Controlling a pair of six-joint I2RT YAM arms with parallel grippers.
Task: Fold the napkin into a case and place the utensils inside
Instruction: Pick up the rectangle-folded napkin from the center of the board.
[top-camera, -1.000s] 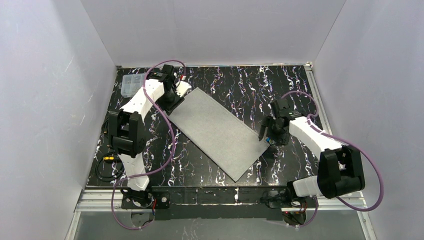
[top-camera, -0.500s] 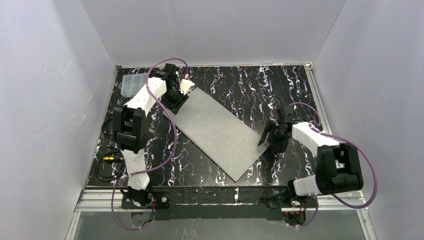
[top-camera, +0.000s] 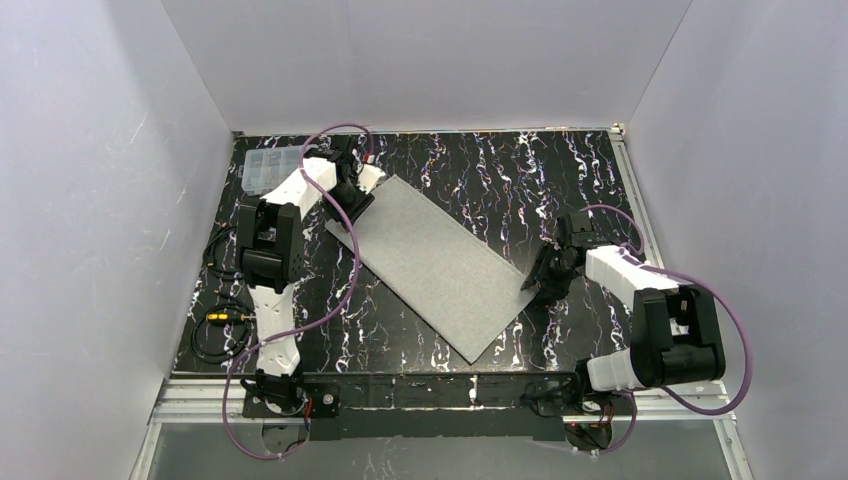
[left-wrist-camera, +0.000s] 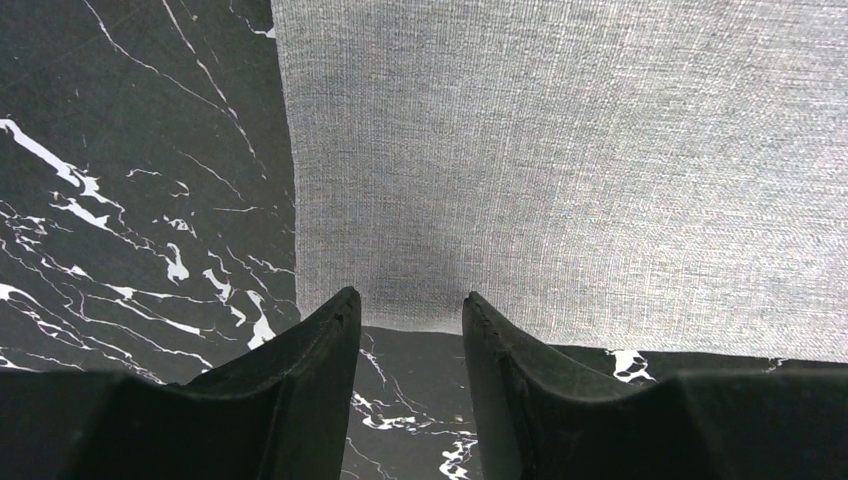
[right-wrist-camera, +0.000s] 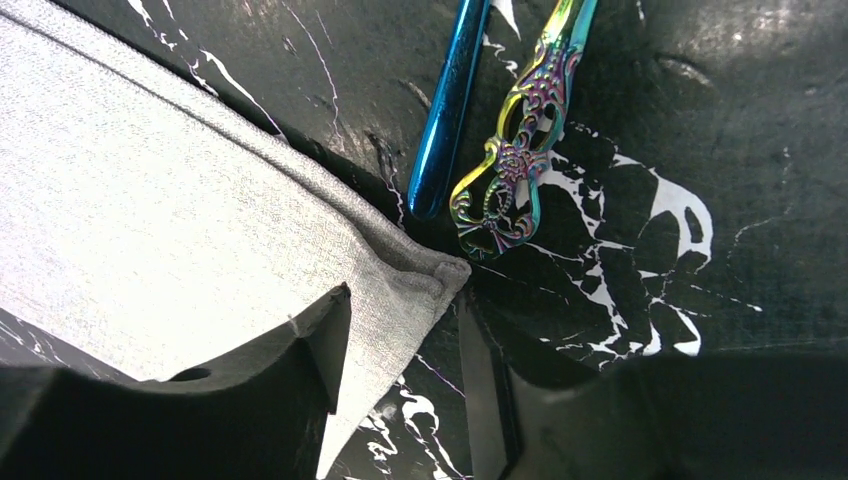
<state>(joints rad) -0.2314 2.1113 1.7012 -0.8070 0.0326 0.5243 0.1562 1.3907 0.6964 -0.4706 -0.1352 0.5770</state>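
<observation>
The napkin (top-camera: 435, 265) lies flat as a long light-grey folded rectangle, slanting from far left to near right. My left gripper (top-camera: 352, 203) is at its far left corner; in the left wrist view it (left-wrist-camera: 407, 302) is open, tips just over the napkin's (left-wrist-camera: 560, 150) edge, holding nothing. My right gripper (top-camera: 533, 284) is low at the napkin's right corner; in the right wrist view it (right-wrist-camera: 400, 305) is open, and the puckered corner of the napkin (right-wrist-camera: 425, 283) lies between the jaws. A blue utensil (right-wrist-camera: 450, 110) and an iridescent gold-pink utensil (right-wrist-camera: 520, 150) lie on the table just beyond that corner.
A clear plastic compartment box (top-camera: 266, 170) stands at the far left corner of the black marbled table (top-camera: 480, 170). Black cables (top-camera: 215, 330) lie at the near left. White walls close in three sides.
My right gripper has moved nearer and down to the napkin's right corner. My left arm has drawn in and lowered at the far left corner. The napkin has not moved.
</observation>
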